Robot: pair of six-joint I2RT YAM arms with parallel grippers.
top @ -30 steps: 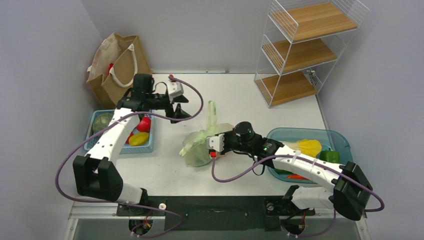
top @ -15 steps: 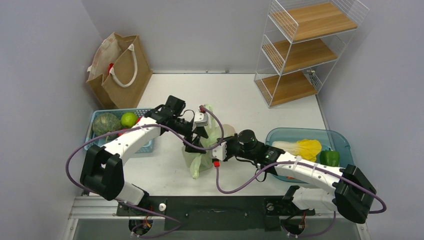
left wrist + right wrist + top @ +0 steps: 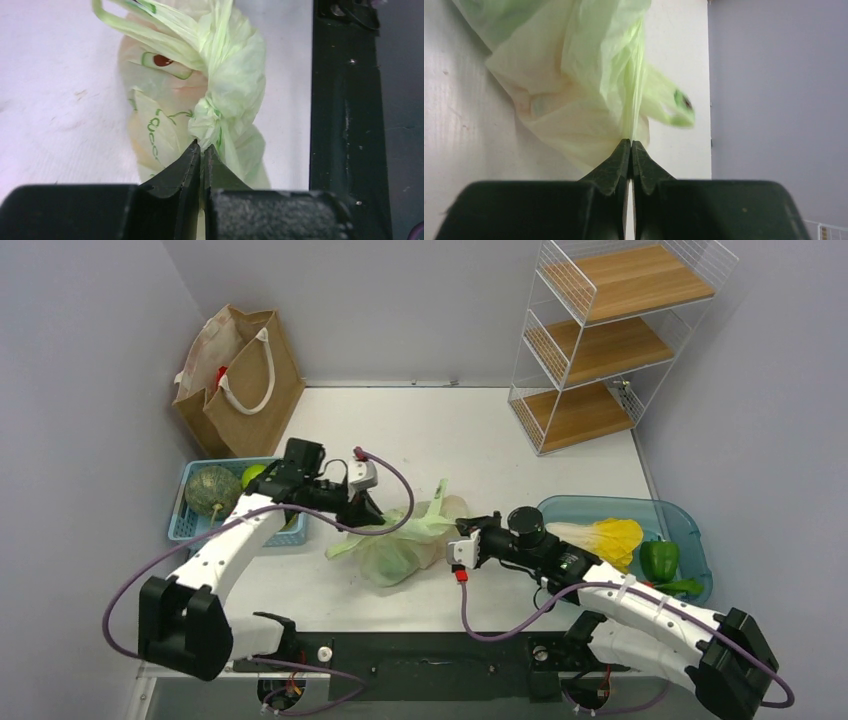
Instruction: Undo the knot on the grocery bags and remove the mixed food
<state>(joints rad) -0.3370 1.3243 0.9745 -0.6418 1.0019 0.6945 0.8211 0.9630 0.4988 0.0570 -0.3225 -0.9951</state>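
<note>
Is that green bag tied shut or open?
Tied shut: the knot sits bunched tight just beyond the left claw, which pinches the bag.

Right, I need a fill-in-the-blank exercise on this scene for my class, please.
The left gripper and right gripper each pinch the pale ____ plastic bag.
The paper bag stands in the far ____ corner.
The wire shelf has ____ tiers.
The knot lies nearest the ____ gripper.
Missing words: green; left; three; left.

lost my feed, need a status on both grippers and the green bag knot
Left gripper shut on green bag just below knot. Right gripper shut on bag's film. Knot tied, bag stretched between them. Nothing across the knot.
</note>
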